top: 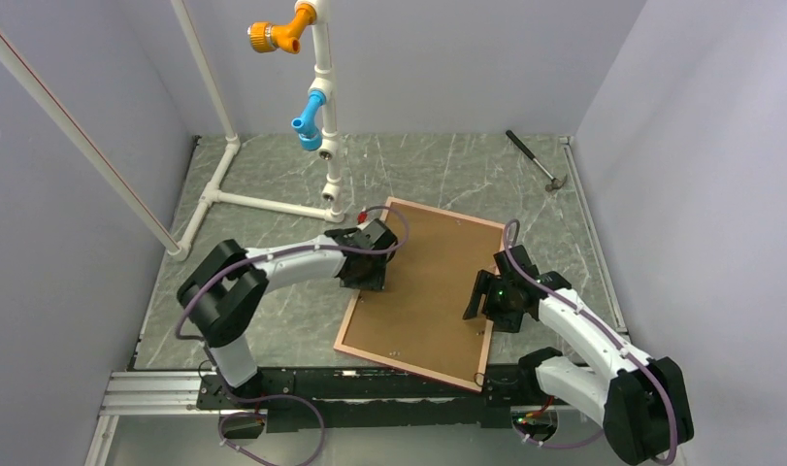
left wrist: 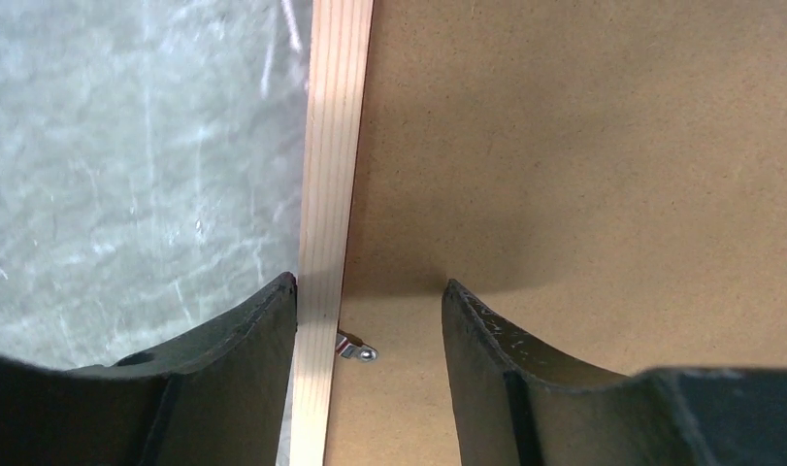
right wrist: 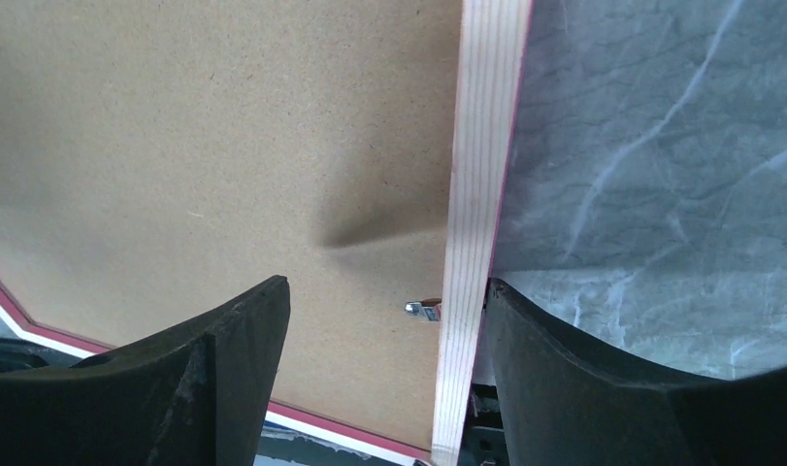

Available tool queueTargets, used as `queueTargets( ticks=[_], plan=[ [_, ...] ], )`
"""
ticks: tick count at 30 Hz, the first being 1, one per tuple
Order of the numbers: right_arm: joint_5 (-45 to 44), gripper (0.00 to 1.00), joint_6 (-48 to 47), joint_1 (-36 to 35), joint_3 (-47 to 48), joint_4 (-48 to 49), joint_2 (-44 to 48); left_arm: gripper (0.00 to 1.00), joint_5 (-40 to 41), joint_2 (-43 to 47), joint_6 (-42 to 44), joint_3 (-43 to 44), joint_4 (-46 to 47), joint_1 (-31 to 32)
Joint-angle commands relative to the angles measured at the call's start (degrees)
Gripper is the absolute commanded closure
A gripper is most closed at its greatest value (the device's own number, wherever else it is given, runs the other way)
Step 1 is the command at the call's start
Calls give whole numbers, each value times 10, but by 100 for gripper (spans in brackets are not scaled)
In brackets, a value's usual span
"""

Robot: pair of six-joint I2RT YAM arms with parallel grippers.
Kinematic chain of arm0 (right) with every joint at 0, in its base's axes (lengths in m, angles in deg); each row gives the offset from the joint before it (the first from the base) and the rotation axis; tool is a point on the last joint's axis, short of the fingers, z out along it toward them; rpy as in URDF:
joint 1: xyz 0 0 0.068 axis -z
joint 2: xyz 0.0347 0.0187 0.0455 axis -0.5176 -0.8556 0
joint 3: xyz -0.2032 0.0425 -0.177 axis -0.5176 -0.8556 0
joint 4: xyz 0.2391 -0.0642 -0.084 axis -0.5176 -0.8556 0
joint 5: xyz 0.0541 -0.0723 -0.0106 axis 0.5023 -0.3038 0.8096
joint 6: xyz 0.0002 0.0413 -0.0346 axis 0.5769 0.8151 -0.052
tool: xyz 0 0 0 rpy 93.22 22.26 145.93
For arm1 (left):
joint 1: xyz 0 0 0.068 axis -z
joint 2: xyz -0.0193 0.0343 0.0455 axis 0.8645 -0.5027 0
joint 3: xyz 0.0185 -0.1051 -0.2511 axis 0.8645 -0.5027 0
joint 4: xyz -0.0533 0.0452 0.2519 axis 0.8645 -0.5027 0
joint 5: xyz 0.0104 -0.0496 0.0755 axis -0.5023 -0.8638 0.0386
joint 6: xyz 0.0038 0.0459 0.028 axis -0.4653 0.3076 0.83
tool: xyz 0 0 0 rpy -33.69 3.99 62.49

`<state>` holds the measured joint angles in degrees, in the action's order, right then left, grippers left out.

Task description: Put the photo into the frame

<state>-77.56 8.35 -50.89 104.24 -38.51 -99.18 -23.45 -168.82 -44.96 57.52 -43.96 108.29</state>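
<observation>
Pale-wood rectangular picture frame [left wrist: 331, 194], pink-edged, lies back-up on grey marble table [left wrist: 127, 194] w/ brown hardboard panel [left wrist: 564, 194] inside. Left gripper [left wrist: 370, 282] & right gripper [right wrist: 387, 282] both spread (each straddling a side rail), clamping nothing.

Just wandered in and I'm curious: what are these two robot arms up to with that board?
A large thin picture frame, pale wood back up, lies on the grey marbled table with a brown hardboard backing panel filling it. The left gripper stands open astride its left rail, the right gripper open astride its right rail; neither grips anything. No photo is in sight.
</observation>
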Motion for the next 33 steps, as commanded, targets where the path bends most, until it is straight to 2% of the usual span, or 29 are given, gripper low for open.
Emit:
queueTargets(
  ticks=[1, 12, 16, 18, 25, 28, 33],
  plan=[
    [102, 26, 27, -6, -12, 49, 22, 43, -82, -64, 22, 124, 46, 29],
    [176, 25, 93, -28, -56, 132, 50, 39, -120, -221, 93, 363, -10, 29],
    [176, 25, 135, -68, -69, 173, 63, 33, -121, -255, 109, 429, -30, 29],
    [176, 24, 153, -83, -72, 194, 61, 26, -107, -251, 115, 442, -40, 29],
    [187, 23, 176, -118, -72, 250, 42, 8, -29, -160, 130, 402, -69, 40],
    [193, 22, 173, -122, -67, 257, 38, 4, 6, -100, 110, 354, -86, 48],
    [192, 22, 164, -126, -59, 261, 42, 5, 25, 15, 18, 233, -107, 42]
  ],
)
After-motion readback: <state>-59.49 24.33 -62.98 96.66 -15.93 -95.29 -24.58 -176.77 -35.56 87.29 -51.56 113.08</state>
